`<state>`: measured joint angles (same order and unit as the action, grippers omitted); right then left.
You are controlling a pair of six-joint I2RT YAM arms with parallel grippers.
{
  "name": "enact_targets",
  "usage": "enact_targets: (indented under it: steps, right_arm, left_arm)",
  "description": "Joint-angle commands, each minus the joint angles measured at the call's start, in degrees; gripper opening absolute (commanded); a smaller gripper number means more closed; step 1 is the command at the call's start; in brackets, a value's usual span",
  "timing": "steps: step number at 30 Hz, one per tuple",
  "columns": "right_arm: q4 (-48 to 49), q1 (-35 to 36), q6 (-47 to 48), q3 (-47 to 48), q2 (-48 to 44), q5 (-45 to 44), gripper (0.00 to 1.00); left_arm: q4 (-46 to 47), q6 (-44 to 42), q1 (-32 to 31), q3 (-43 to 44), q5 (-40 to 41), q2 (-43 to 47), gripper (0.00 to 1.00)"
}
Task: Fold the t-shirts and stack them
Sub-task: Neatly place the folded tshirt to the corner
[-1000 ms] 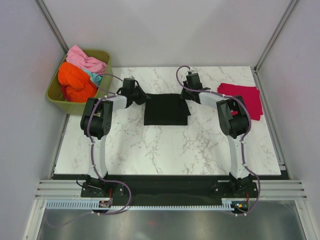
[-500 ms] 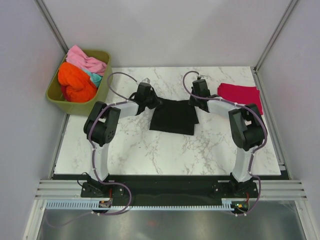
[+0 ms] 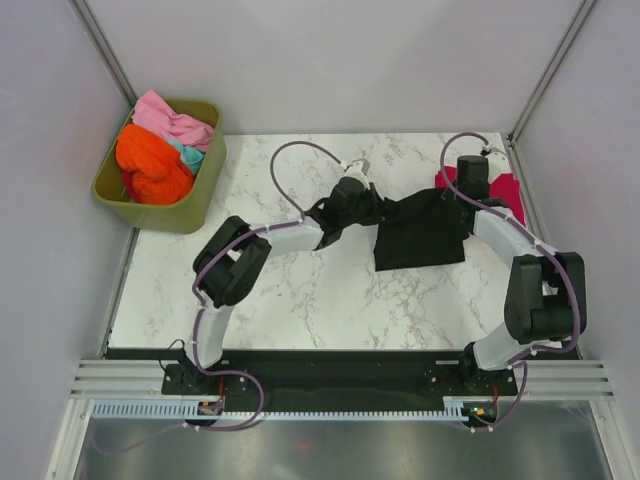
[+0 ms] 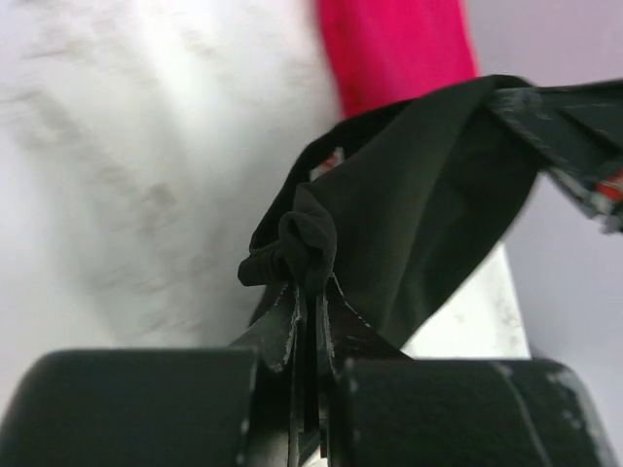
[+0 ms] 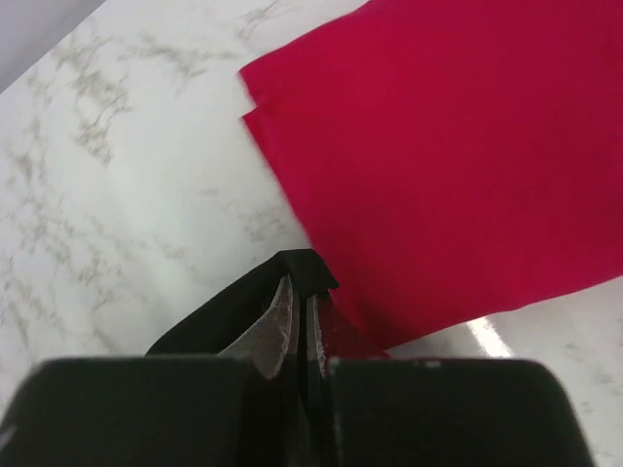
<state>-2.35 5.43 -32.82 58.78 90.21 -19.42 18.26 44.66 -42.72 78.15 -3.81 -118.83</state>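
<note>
A folded black t-shirt (image 3: 420, 232) hangs between both grippers over the right half of the table. My left gripper (image 3: 352, 200) is shut on its bunched left edge (image 4: 304, 243). My right gripper (image 3: 462, 192) is shut on its right corner (image 5: 307, 270), just above the near edge of the folded crimson t-shirt (image 5: 458, 146). That crimson t-shirt (image 3: 505, 192) lies flat at the table's back right, partly covered by the right arm and the black cloth. Orange (image 3: 150, 165), pink (image 3: 170, 118) and teal (image 3: 190, 155) t-shirts are piled in the tub.
The olive-green tub (image 3: 200, 200) stands on the table's back left corner. Grey walls close in on both sides, and the right wall is close behind the crimson shirt. The marble table (image 3: 300, 300) shows bare in front of the arms.
Both arms have carried the black t-shirt from the table's middle to the right, up to the crimson shirt. Both grips have held throughout.
</note>
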Motion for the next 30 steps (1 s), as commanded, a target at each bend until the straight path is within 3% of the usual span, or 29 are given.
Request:
enact_targets:
  steps: [1, 10, 16, 21, 30]
  right_arm:
    - [-4.0, -5.0, -0.4, 4.7, -0.5, -3.7, 0.00]
    - [-2.8, -16.7, -5.5, 6.1, -1.5, -5.1, 0.00]
    - [-5.9, -17.5, -3.7, 13.9, 0.0, -12.7, 0.00]
    - [-7.0, -19.7, -3.4, 19.2, 4.2, -13.6, 0.00]
    - [-6.3, -20.7, -3.2, 23.8, 11.9, -15.6, 0.00]
  left_arm:
    - [5.6, -0.6, -4.4, 8.3, 3.5, -3.9, 0.02]
    - [3.9, -3.4, -9.3, 30.4, 6.2, -17.0, 0.02]
    - [3.0, -2.6, -11.1, 41.5, 7.5, -24.7, 0.02]
    - [3.0, -6.6, -12.7, 52.6, 9.0, -31.5, 0.02]
    - [8.5, -7.6, -12.7, 62.1, 13.7, -38.5, 0.02]
